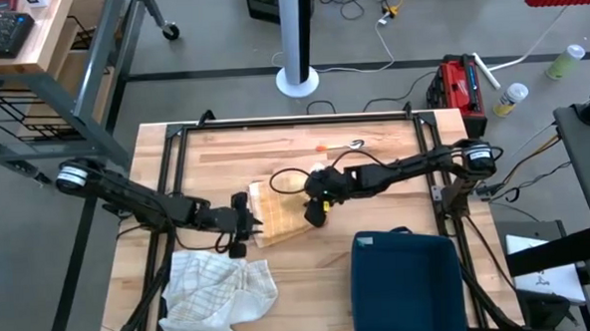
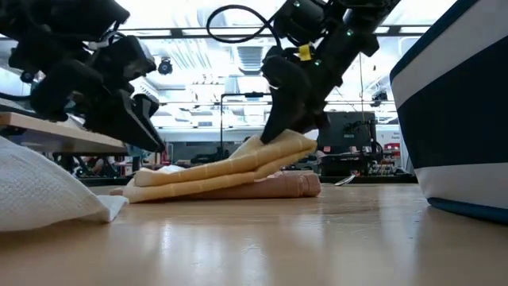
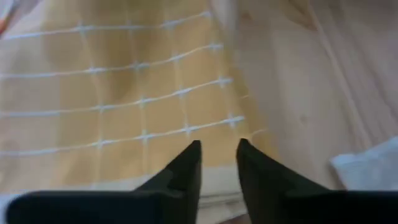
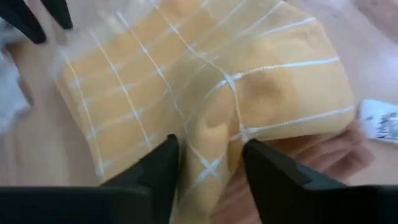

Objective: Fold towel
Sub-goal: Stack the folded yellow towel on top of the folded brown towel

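A: State the layout, largest item first.

B: The surface (image 1: 396, 196) is a wooden top inside a dark frame. A blue bin (image 1: 410, 283) sits at its near right corner; a white cloth (image 1: 219, 294) lies crumpled at the near left corner. The yellow towel (image 1: 280, 212) — white grid lines, folded into layers — lies near the centre of the surface, slightly toward the left edge.

A: Left tool?

B: The left tool (image 1: 244, 230) is at the towel's left edge. In the left wrist view its fingers (image 3: 186, 171) stand a narrow gap apart just over the cloth, with nothing between them.

A: Right tool?

B: The right tool (image 1: 315, 211) is at the towel's right edge. Its fingers (image 4: 163, 163) are spread on either side of a raised fold of the towel — not pinched on it. In the low view that side of the towel is lifted off the surface under the tool.

A: Smaller items?

B: A small orange-handled object (image 1: 340, 145) lies near the far edge.
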Controlling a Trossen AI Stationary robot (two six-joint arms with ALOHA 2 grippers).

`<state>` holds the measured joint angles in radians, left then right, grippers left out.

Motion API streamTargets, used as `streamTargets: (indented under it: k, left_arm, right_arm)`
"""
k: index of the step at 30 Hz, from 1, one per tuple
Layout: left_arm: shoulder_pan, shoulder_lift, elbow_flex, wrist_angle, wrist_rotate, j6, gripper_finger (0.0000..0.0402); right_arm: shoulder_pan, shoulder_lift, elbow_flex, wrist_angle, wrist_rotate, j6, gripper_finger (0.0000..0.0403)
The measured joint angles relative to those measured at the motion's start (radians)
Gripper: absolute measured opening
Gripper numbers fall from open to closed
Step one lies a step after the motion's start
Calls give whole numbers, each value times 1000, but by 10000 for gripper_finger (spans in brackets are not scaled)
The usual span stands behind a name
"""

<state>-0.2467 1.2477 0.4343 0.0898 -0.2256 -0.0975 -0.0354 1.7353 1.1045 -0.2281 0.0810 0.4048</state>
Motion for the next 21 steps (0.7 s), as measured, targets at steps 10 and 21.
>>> streamTargets:
  k: [10, 21]
  left_arm:
    - [-21, 64, 56, -86, -72, -80, 181]
    - [-38, 181, 152, -216, 51, -155, 162]
  right_arm:
    - [82, -1, 118, -48, 31, -296, 208]
    - [152, 6, 123, -55, 130, -346, 199]
